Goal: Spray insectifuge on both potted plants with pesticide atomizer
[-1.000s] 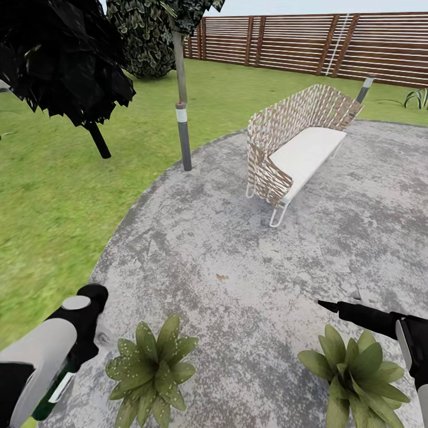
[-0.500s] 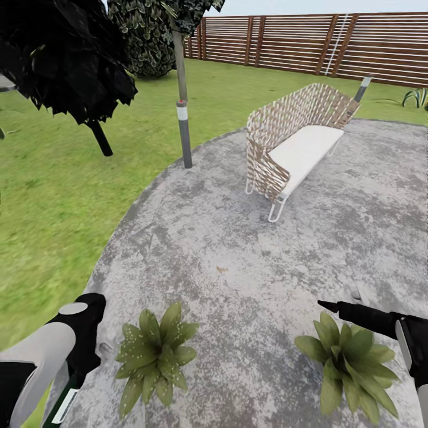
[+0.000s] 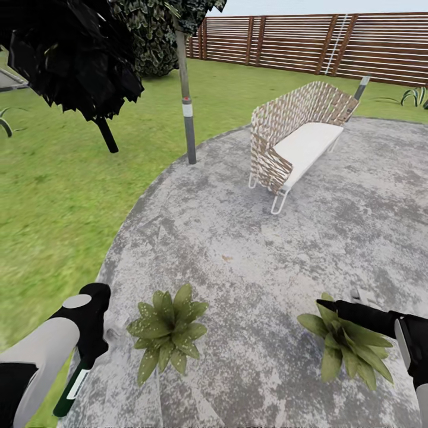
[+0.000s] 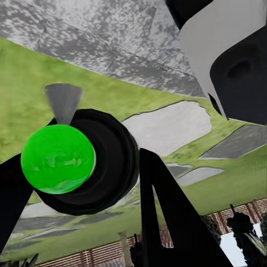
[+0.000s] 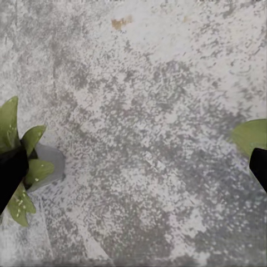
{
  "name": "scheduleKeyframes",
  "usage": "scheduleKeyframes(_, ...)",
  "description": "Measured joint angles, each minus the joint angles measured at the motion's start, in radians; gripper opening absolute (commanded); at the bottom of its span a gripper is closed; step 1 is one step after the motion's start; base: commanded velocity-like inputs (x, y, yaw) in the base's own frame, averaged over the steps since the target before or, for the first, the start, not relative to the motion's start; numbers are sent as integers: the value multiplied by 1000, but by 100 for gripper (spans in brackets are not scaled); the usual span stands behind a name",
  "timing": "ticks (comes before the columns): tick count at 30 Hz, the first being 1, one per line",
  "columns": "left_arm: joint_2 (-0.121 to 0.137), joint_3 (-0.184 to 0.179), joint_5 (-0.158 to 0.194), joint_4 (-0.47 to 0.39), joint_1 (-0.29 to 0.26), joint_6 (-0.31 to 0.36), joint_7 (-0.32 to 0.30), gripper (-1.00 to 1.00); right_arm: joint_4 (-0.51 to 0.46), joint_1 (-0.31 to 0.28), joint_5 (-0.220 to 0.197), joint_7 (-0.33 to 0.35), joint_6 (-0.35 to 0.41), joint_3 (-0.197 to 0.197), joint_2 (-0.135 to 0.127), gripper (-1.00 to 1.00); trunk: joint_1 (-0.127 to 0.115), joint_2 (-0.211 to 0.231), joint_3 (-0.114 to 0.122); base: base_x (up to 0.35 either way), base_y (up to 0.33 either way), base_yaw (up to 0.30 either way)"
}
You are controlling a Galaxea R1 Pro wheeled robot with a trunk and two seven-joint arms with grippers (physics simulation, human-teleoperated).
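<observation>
Paving point(image 3: 249, 238): grey mottled round slab, beneath and ahead of both claws. Lawn point(image 3: 53, 196): green, bordering the paving beyond the left claw. Bench point(image 3: 297, 142): woven brown back, white seat, on the paving well ahead of the right claw. Post point(image 3: 188, 122): grey with a white band, at the paving's edge. Dark tree point(image 3: 71, 53): far ahead of the left claw. Fence point(image 3: 309, 41): brown slats, behind everything.

Left gripper point(image 3: 89, 348) low at left, clamped on sprayer point(image 3: 72, 389); right gripper point(image 3: 333, 307) extended forward, jaws spread.
</observation>
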Motion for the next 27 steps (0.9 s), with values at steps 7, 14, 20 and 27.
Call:
scheduleKeyframes(7, -4, 1, -5, -77, 0, 2, -1, -100, -189, 0, -3, 1, 5, -4, 0, 100, 0, 0, 0, -5, 4, 0)
scheduleKeyframes(14, -11, -2, -6, -80, 0, 2, -1, -100, -297, 0, -4, 1, 64, -6, 0, 100, 0, 0, 1, 0, 0, 0)
scheduleKeyframes(20, -26, 0, -3, -79, 0, 4, 0, -100, -304, 0, -4, 1, 65, -6, 0, 100, 0, 0, 2, -20, 0, 0)
scheduleKeyframes(27, -31, 0, -2, -82, 0, 5, 2, -100, -304, 0, -4, 1, 65, -5, 0, 100, 1, 0, 2, -285, 0, 0)
